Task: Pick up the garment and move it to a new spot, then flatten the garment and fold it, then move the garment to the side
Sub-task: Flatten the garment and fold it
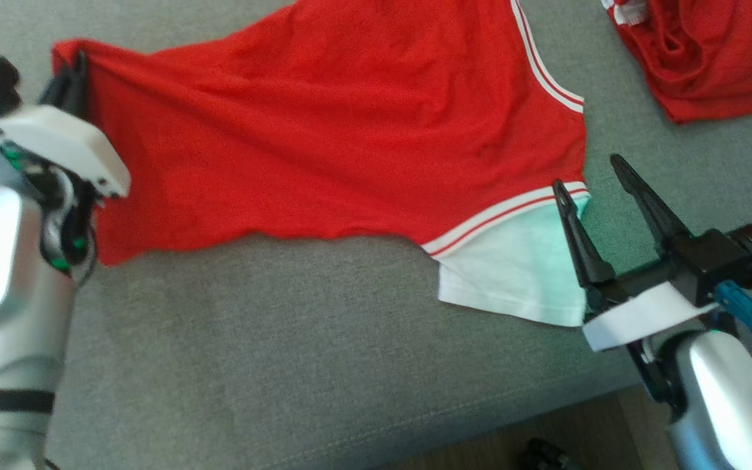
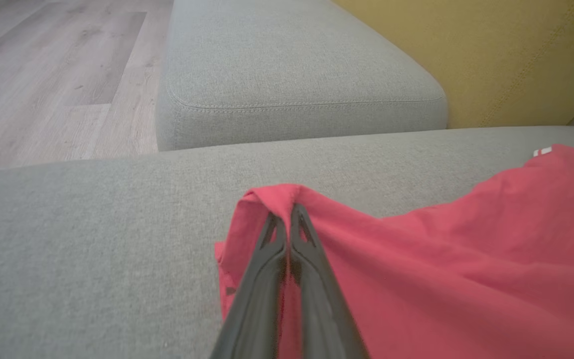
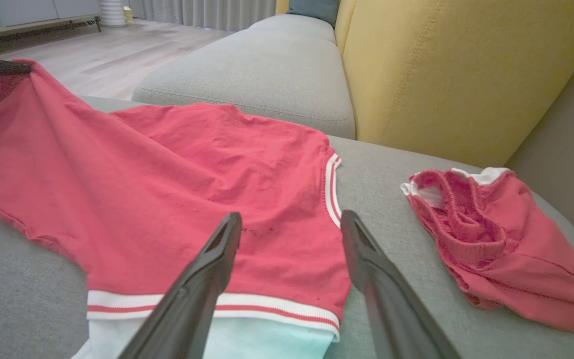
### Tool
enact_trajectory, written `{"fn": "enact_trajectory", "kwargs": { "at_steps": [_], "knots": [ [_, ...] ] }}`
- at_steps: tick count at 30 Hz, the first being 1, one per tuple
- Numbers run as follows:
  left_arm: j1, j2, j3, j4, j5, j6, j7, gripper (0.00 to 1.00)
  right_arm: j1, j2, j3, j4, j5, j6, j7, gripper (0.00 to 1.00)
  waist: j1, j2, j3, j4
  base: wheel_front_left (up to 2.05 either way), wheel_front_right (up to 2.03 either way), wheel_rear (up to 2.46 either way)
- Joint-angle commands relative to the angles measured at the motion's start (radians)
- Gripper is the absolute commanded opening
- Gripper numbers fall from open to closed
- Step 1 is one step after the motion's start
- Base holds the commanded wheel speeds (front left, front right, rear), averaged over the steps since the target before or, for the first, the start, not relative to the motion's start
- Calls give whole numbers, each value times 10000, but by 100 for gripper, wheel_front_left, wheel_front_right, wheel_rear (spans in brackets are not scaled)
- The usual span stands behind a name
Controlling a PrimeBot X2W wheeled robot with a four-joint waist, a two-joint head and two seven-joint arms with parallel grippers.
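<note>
The red garment [image 1: 324, 130] lies spread across the grey sofa seat [image 1: 284, 352]. Most of it is flat against the cushion, with its far left corner drawn up into a small peak. That peak is pinched in the left tool [image 2: 287, 214], whose two dark fingers are pressed together with a fold of red cloth caught between their tips. From there the cloth runs in long, shallow creases down to the rest of the piece. The material is a plain red knit, slightly rippled along the near edge. On its right side it is trimmed with two ribbed bands [image 1: 549, 75] striped white and red: one follows the edge toward the back of the seat, the other crosses the near right corner. Below that second band a pale panel [image 1: 519, 281], white with a faint mint tint, sticks out flat on the cushion. The right tool [image 1: 586, 173] hovers at that corner, fingers spread wide apart with nothing between them. One finger is over the pale panel and striped band, the other over bare cushion just beside the garment's edge; whether either touches I cannot tell. Well apart to the right lies a second, crumpled red garment [image 1: 709, 52] with a bit of white trim. A yellow back cushion [image 3: 441, 75] rises behind the seat, and pale wood floor [image 2: 43, 75] shows beyond the sofa.
</note>
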Motion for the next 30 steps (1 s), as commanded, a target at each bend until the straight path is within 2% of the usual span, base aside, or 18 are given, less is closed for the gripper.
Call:
{"fn": "enact_trajectory", "kwargs": {
  "at_steps": [1,8,9,10,11,17,23,30],
  "knots": [
    [-586,532,352,-203,144,-34,-6,0,-269,27,196,-251,3,-9,-148,100,0,0,128,-109,0,0,0],
    [-1290,684,247,417,61,-423,74,0,-526,305,344,7,-34,-9,-450,100,0,0,350,-311,0,0,0],
    [-1348,706,260,447,41,-451,30,25,-539,334,354,44,-33,-9,-482,100,0,0,351,-325,0,0,0],
    [-1373,720,278,479,-2,-486,12,57,-545,360,352,82,-29,-9,-515,100,0,0,339,-330,0,0,0],
    [-1383,738,310,486,-57,-529,-29,100,-545,384,335,117,-20,-9,-550,100,0,0,321,-325,0,0,0],
    [-1011,867,542,40,-327,-614,-483,100,-506,576,162,190,-88,-9,-819,100,0,0,44,-133,0,0,0],
    [195,779,775,-1236,-644,-481,-1028,100,-471,865,-114,158,-208,-9,-1047,100,0,0,-406,286,0,0,0],
    [2414,374,878,-3217,-839,92,-1566,100,-322,1263,-555,204,-303,-9,-1270,100,0,0,-1040,908,0,0,0]
  ]
}}
